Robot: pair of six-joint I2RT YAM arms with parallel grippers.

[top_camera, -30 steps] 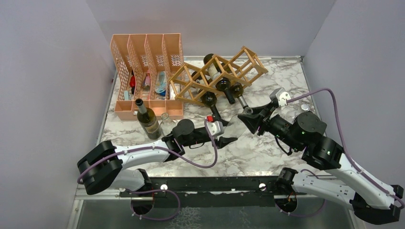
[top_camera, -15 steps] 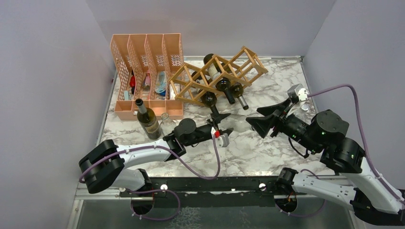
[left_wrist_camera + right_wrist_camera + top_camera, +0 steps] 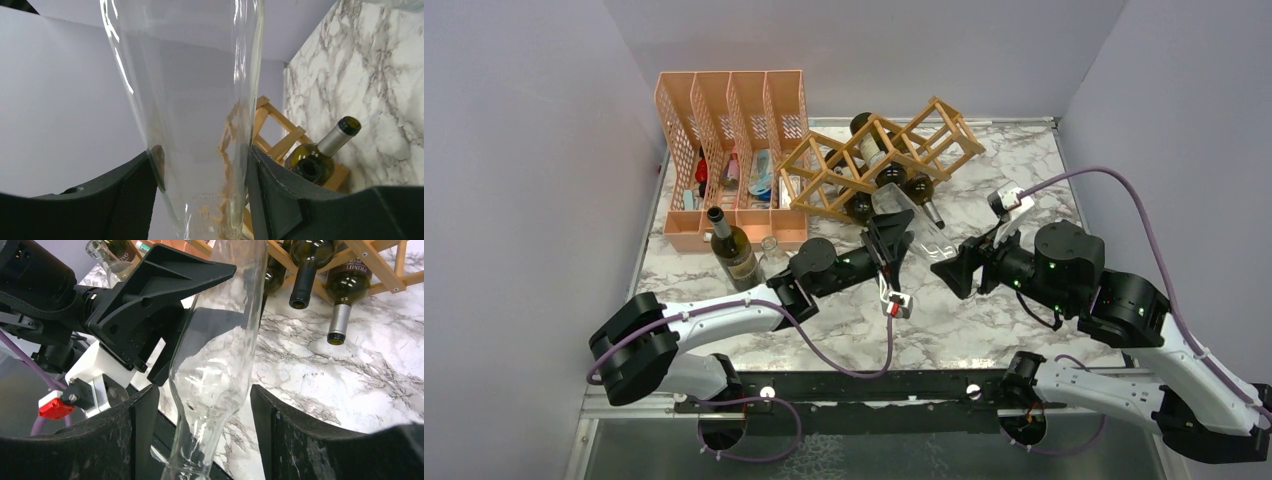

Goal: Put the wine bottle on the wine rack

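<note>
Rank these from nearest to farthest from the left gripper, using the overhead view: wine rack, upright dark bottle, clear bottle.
1. Clear bottle: clamped in the left gripper, lifted off the table.
2. Wine rack: just beyond the gripper, towards the back wall.
3. Upright dark bottle: well off to its left, standing on the table.

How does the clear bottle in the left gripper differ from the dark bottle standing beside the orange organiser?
The clear bottle is colourless and see-through, with no label visible; the dark bottle is green glass with a pale label. The clear bottle is gripped tilted by the left gripper; the dark bottle stands upright on the table, untouched. Both are outside the wine rack.
</note>
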